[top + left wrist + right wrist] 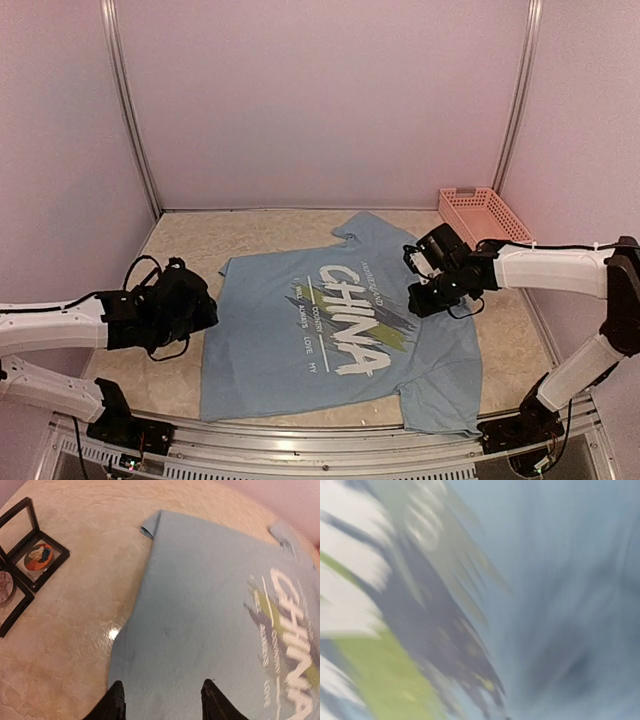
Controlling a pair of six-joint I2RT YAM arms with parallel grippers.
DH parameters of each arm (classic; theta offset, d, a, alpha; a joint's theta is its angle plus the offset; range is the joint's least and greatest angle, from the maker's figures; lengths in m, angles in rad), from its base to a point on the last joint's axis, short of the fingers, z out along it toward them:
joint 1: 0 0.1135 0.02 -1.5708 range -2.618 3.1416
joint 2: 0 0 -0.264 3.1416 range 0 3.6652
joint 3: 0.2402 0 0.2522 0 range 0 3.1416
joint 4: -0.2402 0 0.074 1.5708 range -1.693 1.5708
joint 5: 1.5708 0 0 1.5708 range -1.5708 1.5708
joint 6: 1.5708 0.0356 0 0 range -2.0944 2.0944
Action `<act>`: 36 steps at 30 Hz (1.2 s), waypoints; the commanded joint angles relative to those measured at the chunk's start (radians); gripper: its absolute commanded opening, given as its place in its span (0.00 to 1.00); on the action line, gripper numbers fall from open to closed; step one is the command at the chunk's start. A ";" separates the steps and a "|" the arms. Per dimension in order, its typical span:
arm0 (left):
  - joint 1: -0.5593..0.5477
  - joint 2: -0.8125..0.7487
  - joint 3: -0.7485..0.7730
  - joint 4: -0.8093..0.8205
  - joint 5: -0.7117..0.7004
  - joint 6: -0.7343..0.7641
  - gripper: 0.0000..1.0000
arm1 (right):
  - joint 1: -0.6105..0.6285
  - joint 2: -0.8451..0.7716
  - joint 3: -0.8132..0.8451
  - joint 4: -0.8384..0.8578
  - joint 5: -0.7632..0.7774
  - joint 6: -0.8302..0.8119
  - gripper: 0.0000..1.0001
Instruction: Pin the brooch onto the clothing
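Observation:
The clothing, a light blue T-shirt with white "CHINA" lettering, lies flat on the table. In the left wrist view the shirt fills the right half. A round orange and blue brooch rests in an open black case left of it. My left gripper hovers open over the shirt's left edge with nothing between its fingers; from above, the left gripper is beside that edge. My right gripper hangs low over the shirt just right of the print. The right wrist view is a blur of print, fingers unseen.
A pink basket stands at the back right by the wall. More black cases, one holding a silvery disc, lie on the marbled table left of the shirt. Walls close in on three sides.

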 commanded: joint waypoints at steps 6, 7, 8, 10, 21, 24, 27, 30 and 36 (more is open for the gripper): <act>0.614 0.128 0.069 0.207 0.125 0.396 0.69 | 0.020 -0.112 0.049 0.039 0.007 -0.053 0.26; 0.642 0.157 0.089 0.211 0.135 0.415 0.70 | 0.021 -0.110 0.049 0.034 0.006 -0.058 0.27; 0.667 0.199 0.106 0.211 0.152 0.427 0.70 | 0.021 -0.110 0.047 0.030 0.008 -0.060 0.27; 0.704 0.267 0.121 0.229 0.204 0.436 0.71 | 0.021 -0.114 0.040 0.025 0.011 -0.060 0.28; 0.744 0.540 0.279 0.237 0.163 0.470 0.74 | 0.023 -0.135 -0.008 0.034 -0.007 -0.075 0.31; 0.766 0.586 0.302 0.243 0.172 0.454 0.76 | 0.023 -0.138 -0.014 0.038 -0.018 -0.074 0.31; 0.768 0.611 0.321 0.242 0.174 0.445 0.78 | 0.024 -0.135 -0.019 0.040 -0.020 -0.076 0.31; 0.772 0.631 0.329 0.228 0.159 0.422 0.81 | 0.023 -0.129 -0.021 0.037 -0.022 -0.080 0.32; 0.798 0.670 0.324 0.241 0.187 0.387 0.82 | 0.024 -0.114 -0.020 0.035 -0.033 -0.087 0.32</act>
